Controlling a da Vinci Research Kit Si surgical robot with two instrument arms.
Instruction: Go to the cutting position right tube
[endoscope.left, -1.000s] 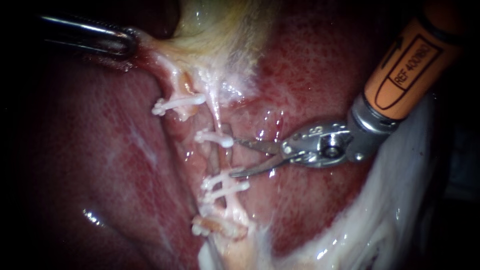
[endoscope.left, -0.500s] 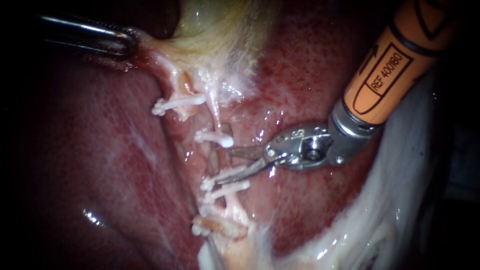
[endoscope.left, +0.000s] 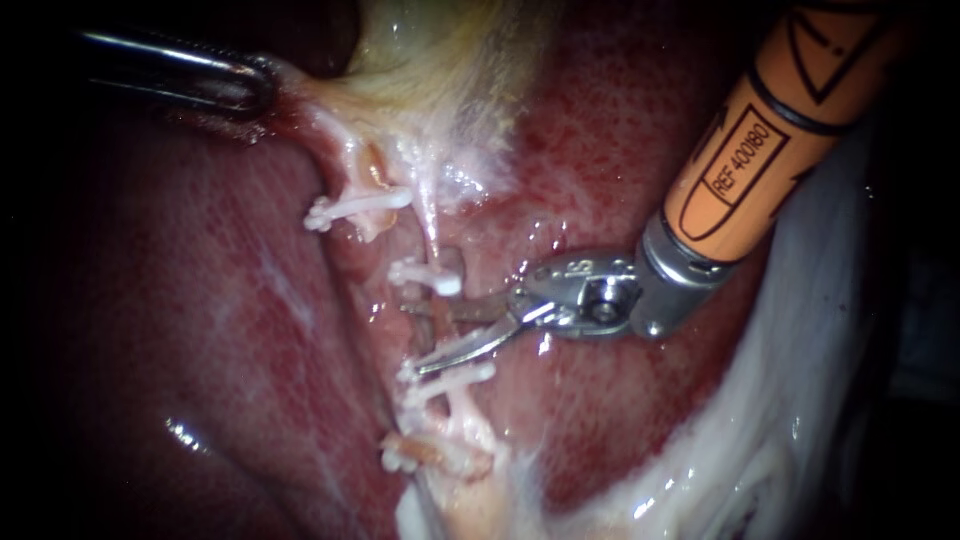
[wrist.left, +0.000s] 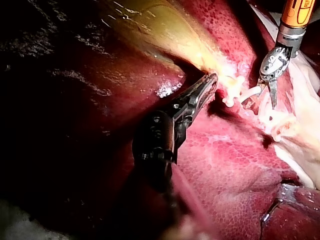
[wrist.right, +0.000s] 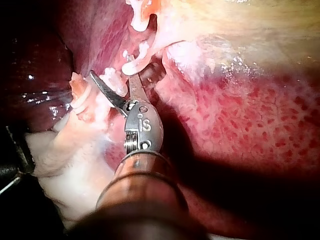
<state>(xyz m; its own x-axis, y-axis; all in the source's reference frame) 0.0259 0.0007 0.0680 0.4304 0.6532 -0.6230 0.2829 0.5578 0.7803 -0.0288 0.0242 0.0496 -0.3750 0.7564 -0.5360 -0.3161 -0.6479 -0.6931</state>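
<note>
Right instrument (wrist.right: 113, 77): shaft entering from below, metal wrist, two slim blades spread apart with a clear gap. The blade tips lie among small white clips (wrist.right: 135, 64) set on pale, wet tissue. Surroundings: mottled red liver (wrist.right: 260, 115) beside the instrument, whitish fatty tissue (wrist.right: 70, 150) on its other side, pale yellow gallbladder (wrist.right: 250, 25) ahead.

pinch: tube (endoscope.left: 423, 332) bare only between upper clip (endoscope.left: 427, 276) and lower clip (endoscope.left: 450, 379) | open: liver (endoscope.left: 600, 150) rightward
</note>
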